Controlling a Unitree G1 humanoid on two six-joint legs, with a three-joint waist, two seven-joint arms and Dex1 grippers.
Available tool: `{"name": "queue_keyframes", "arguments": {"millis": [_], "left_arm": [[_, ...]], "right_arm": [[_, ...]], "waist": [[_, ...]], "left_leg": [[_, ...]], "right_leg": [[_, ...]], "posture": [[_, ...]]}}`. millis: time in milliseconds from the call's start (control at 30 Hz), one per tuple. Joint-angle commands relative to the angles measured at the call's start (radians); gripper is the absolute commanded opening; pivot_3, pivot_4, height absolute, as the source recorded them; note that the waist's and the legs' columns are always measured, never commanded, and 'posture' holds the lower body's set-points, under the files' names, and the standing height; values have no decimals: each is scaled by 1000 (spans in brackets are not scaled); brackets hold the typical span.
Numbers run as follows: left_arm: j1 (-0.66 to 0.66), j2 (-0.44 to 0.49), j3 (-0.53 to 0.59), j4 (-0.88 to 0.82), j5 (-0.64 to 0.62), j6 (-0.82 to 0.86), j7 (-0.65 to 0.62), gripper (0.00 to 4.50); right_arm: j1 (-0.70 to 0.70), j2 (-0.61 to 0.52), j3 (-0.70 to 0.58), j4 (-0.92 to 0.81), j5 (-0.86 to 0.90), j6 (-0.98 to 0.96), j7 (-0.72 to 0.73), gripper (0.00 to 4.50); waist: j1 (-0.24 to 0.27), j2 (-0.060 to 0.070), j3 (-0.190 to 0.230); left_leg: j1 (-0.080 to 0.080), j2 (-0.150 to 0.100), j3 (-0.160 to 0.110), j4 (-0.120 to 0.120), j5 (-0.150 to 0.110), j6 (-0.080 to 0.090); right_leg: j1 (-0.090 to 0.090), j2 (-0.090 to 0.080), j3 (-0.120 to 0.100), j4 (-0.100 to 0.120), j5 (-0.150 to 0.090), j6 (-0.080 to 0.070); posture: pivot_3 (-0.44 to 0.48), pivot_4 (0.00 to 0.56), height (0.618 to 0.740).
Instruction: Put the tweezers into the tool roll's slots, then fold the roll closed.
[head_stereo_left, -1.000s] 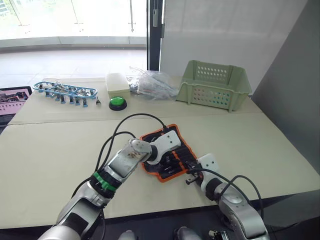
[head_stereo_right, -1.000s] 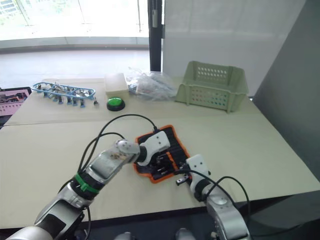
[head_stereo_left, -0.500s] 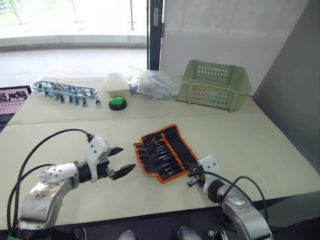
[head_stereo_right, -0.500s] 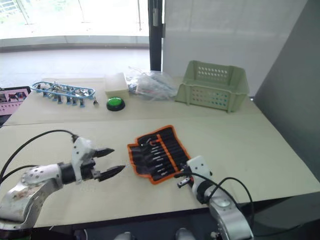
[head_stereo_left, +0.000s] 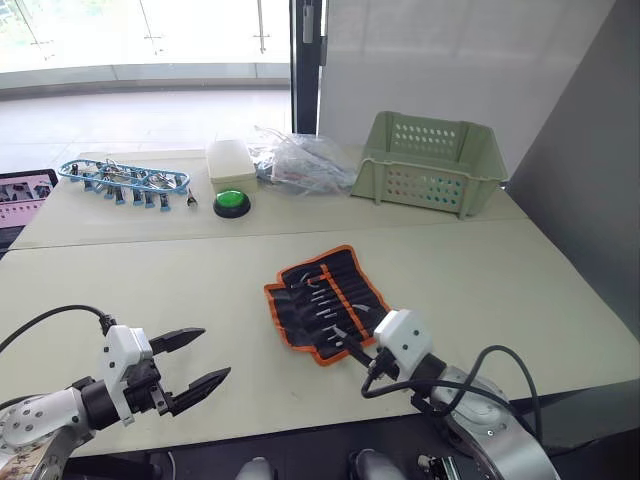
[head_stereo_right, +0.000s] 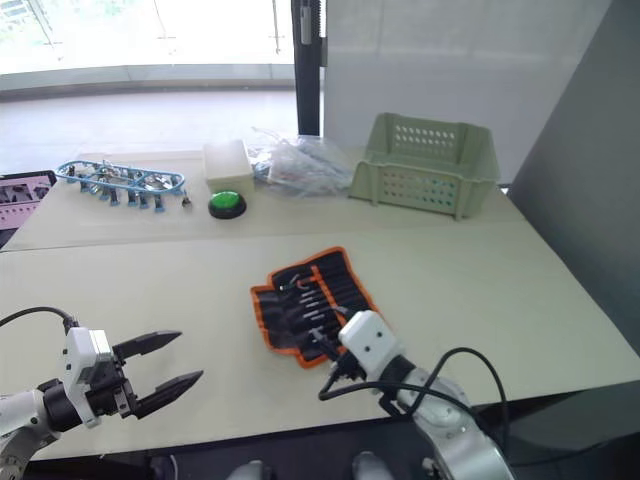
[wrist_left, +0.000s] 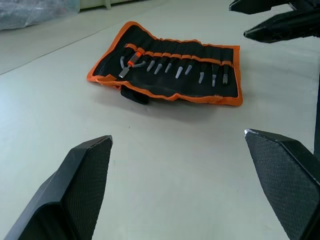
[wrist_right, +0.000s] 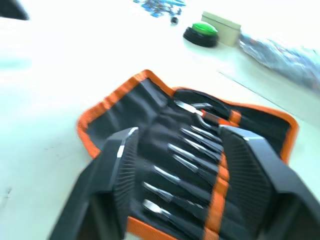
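One flat, unfolded black tool roll (head_stereo_left: 327, 301) with orange edging, tweezers (wrist_left: 178, 71) slotted; both tools released.

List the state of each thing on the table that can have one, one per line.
tool roll: unfolded, lying flat on the table.
tweezers: tucked in the roll's slots, tips showing.
left gripper: open, empty, apart from the roll.
right gripper: open, empty, over the roll.
green basket: upright.
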Motion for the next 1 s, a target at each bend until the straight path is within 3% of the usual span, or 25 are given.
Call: {"name": "queue_keyframes", "arguments": {"millis": [33,67,467,567,900,1000], "left_arm": [[7,15,10,-25,-14,-23,3,4500],[10,19,9,-26,-16,-21,3,4500],[12,45,-3,-38,-23,-9,35,4500],[21,48,-3,-40,-23,-6,41,4500],[26,55,-7,-28,-21,-3,58,4500],[31,56,-11,-26,-17,-5,58,4500]], "right_arm": [[-44,35,93,58,-76,-15,-10,4237],[-57,46,117,82,-99,-11,-15,4472],[-130,136,220,234,-326,-27,-108,4472],[-127,151,224,230,-338,-43,-100,3649],[-136,144,213,244,-334,-64,-49,178],[-142,129,203,238,-315,-88,-17,19]], "waist": [[0,0,0],[1,0,0],[3,-1,0],[3,-1,0],[3,-1,0],[2,-1,0]], "left_leg": [[0,0,0,0,0,0],[0,0,0,0,0,0],[1,0,0,0,0,0],[1,0,0,0,0,0],[4,0,0,2,0,0],[5,1,0,2,0,0]], "right_leg": [[0,0,0,0,0,0],[0,0,0,0,0,0],[0,1,0,3,1,-1],[0,1,0,4,0,-1],[0,1,0,11,-1,-3],[0,1,0,13,-2,-4]], "posture": [[0,150,721],[0,150,721],[0,150,721],[0,150,721],[0,150,721],[0,150,721]]}}
